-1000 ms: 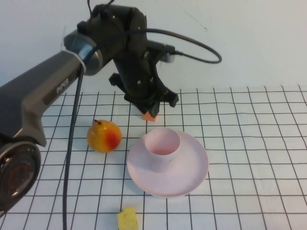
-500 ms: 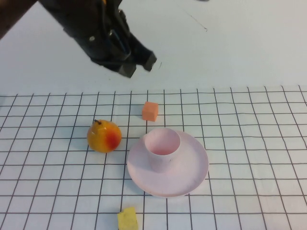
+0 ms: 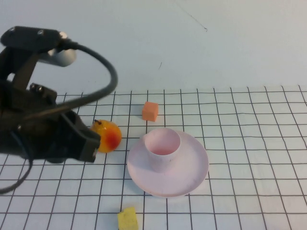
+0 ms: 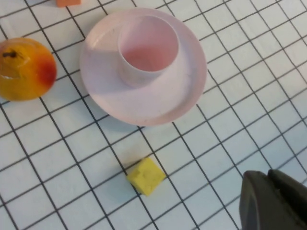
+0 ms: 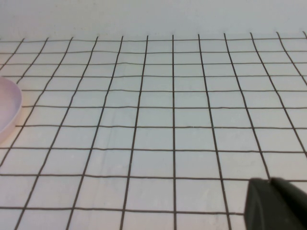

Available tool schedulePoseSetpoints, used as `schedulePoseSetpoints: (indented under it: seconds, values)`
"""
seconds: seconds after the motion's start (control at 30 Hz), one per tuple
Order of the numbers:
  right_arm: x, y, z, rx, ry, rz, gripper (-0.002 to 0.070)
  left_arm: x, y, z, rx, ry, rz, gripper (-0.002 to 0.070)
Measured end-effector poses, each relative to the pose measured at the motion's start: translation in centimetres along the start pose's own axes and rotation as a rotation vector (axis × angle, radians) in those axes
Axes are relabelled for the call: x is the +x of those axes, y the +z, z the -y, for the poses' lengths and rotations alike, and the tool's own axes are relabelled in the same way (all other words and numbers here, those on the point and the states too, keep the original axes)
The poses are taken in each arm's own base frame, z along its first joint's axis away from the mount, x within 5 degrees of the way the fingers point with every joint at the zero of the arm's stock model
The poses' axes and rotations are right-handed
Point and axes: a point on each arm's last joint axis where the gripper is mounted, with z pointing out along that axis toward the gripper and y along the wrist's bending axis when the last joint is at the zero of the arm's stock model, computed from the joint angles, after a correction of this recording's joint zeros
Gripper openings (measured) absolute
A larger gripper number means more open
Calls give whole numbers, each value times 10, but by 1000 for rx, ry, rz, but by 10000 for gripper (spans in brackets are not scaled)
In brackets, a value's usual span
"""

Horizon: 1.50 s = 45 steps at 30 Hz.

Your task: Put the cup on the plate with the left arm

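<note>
Cup (image 3: 162,147) sits upright on the plate (image 3: 192,175), center of the frame. Left gripper (image 3: 88,143) is at middle left by the pear (image 3: 108,135), fingers together, holding nothing. Right gripper (image 5: 278,203) only peeks into its wrist view's lower right corner, shut and empty.

Lighting: bright, even, diffuse; faint soft shadow beneath plate (image 3: 192,179) rim. Focus: left arm (image 3: 43,129) beside plate blurred; grid sharp.

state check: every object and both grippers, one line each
cup: upright, empty, standing on the plate
plate: flat on the table, holding the cup
pear: on the table left of the plate, partly behind the left arm
orange cube: on the table, beyond the plate
yellow cube: on the table, near side of the plate
left gripper: shut, empty, raised off the table
right gripper: over bare grid cloth, right of the plate
</note>
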Motion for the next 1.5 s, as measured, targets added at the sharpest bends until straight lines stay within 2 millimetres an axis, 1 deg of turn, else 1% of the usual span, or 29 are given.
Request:
schedulePoseSetpoints:
  seconds: [0.13, 0.27, 0.4, 0.57, 0.67, 0.73, 0.8, 0.9, 0.97, 1.07, 1.13, 1.23, 1.37, 1.5]
  values:
    - [0, 0, 0, 0, 0, 0, -3, 16, -13, 6, 52, -13, -19, -1]
    - [0, 0, 0, 0, 0, 0, -3, 19, -17, 6, 46, -6, -20, -1]
    - [0, 0, 0, 0, 0, 0, -3, 20, -17, 2, 0, 55, -37, -1]
    - [0, 0, 0, 0, 0, 0, -3, 18, -18, -8, -102, 131, -1, -1]
    - [0, 0, 0, 0, 0, 0, -3, 19, -22, -20, -178, 133, 107, -2]
    - [0, 0, 0, 0, 0, 0, -3, 25, -26, -35, -252, 103, 203, -2]
    - [0, 0, 0, 0, -7, 0, -3, 39, -29, -50, -327, 58, 302, -1]
    - [0, 0, 0, 0, 0, 0, -3, 69, -37, -68, -452, -15, 462, -2]
    - [0, 0, 0, 0, 0, 0, -3, 91, -38, -73, -517, -36, 550, -2]
    - [0, 0, 0, 0, 0, 0, -3, 126, -33, -76, -594, -44, 671, -2]
    - [0, 0, 0, 0, 0, 0, -3, 149, -22, -77, -620, -45, 718, -2]
    - [0, 0, 0, 0, 0, 0, -3, 178, -2, -79, -618, -51, 769, -2]
    - [0, 0, 0, 0, 0, 0, -3, 204, 16, -81, -594, -78, 848, -2]
    - [0, 0, 0, 0, 0, 0, -3, 227, 39, -86, -583, -99, 839, -2]
